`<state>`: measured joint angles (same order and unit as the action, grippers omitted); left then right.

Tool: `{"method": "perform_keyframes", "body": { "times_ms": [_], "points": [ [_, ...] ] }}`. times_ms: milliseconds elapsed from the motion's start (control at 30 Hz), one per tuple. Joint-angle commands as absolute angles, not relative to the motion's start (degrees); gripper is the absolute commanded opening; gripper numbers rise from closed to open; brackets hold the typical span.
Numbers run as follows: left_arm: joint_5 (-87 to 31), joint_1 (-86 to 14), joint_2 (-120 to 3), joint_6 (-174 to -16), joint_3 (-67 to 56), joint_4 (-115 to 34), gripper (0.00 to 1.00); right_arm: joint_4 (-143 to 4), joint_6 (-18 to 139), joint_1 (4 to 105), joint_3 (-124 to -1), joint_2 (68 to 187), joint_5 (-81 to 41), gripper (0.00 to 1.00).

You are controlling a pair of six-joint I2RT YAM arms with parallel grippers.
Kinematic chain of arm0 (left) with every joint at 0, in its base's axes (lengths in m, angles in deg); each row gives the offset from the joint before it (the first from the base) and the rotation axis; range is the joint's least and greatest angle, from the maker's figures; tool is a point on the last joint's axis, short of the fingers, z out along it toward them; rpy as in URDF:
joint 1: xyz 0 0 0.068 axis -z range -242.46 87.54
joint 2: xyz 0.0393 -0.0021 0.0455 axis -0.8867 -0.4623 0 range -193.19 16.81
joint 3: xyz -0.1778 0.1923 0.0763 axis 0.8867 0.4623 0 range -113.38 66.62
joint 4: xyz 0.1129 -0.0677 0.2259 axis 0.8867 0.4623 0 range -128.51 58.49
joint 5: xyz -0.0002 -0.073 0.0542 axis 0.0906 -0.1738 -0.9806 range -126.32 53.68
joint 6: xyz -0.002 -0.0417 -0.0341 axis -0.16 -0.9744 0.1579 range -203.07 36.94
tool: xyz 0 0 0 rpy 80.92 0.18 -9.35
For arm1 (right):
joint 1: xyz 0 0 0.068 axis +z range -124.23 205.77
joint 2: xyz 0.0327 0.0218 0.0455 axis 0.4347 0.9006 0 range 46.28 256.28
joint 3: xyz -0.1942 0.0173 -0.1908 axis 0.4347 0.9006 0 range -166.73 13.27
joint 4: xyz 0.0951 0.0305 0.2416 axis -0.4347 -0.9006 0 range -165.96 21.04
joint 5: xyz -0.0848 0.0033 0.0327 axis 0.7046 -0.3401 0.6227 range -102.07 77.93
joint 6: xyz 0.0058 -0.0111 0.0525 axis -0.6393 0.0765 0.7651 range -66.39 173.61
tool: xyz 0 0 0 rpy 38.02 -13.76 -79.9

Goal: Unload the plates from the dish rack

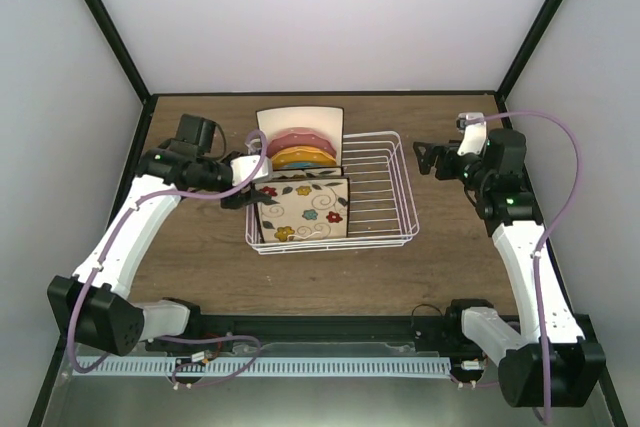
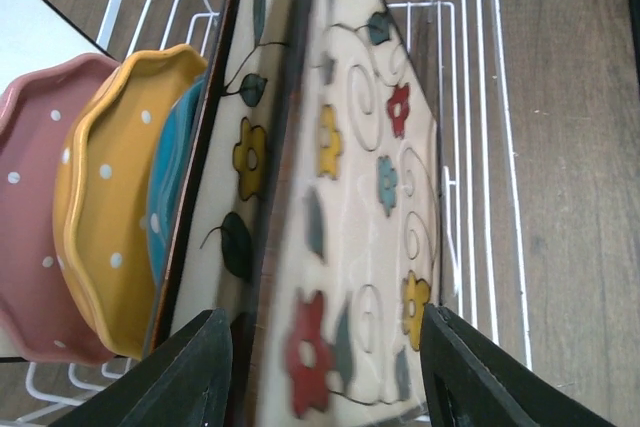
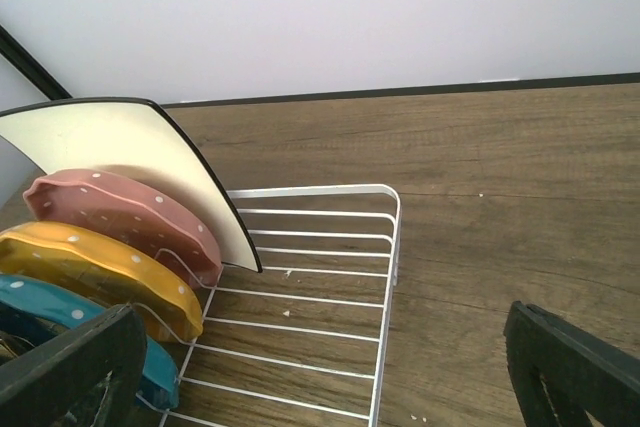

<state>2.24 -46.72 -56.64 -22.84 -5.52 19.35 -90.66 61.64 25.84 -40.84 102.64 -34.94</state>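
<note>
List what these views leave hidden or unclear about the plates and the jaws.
Top view: rear floral plate mostly hidden behind the front floral plate.
Right wrist view: blue plate cut off by the left edge and the right gripper.
Left wrist view: whether the jaws of the left gripper touch a plate; bottom edge cuts them off.

The plates [image 1: 300, 119] stand packed in the left part of the rack [image 1: 385, 192], with only thin gaps between them. The left tool [image 1: 258, 194] sits at their left edge, a finger [image 2: 180, 377] on each side of the front flowered plate [image 2: 350, 247], so that side is blocked. The right part of the rack is bare wire, with room to reach down. The right tool [image 1: 420, 159] hangs with fingers wide apart over open surface [image 1: 450, 257], near the rack's right wall
</note>
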Motion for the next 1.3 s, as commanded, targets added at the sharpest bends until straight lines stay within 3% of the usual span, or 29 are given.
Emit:
{"method": "perform_keyframes", "body": {
  "times_ms": [0,300,633,733,900,1267],
  "points": [
    [1.45,-46.51,-57.57,-21.49,-4.2,16.28,0.53,-91.7,61.95,25.24,-40.43,101.23,-33.8,1.0],
    [0.94,-46.47,-58.45,-20.76,-3.93,15.99,0.53,-91.9,62.02,25.24,-40.44,101.05,-33.67,1.0],
    [0.5,-44.48,-61.82,-21.17,-3.08,16.16,0.36,-92.36,61.77,25.24,-40.43,100.39,-32.82,1.0],
    [0.22,-43.64,-62.58,-22.05,-3.28,15.26,0.27,-92.76,61.77,25.24,-40.22,99.93,-32.36,1.0],
    [-0.31,-42.95,-63.09,-23.64,-4.61,14.66,0.04,-93.08,61.69,25.24,-39.48,98.83,-31.44,1.0],
    [0.6,-42.8,-59.38,-28.04,-12.35,14.92,0.04,-91.88,62.34,25.24,-37.56,98.48,-31.68,1.0]
  ]
}}
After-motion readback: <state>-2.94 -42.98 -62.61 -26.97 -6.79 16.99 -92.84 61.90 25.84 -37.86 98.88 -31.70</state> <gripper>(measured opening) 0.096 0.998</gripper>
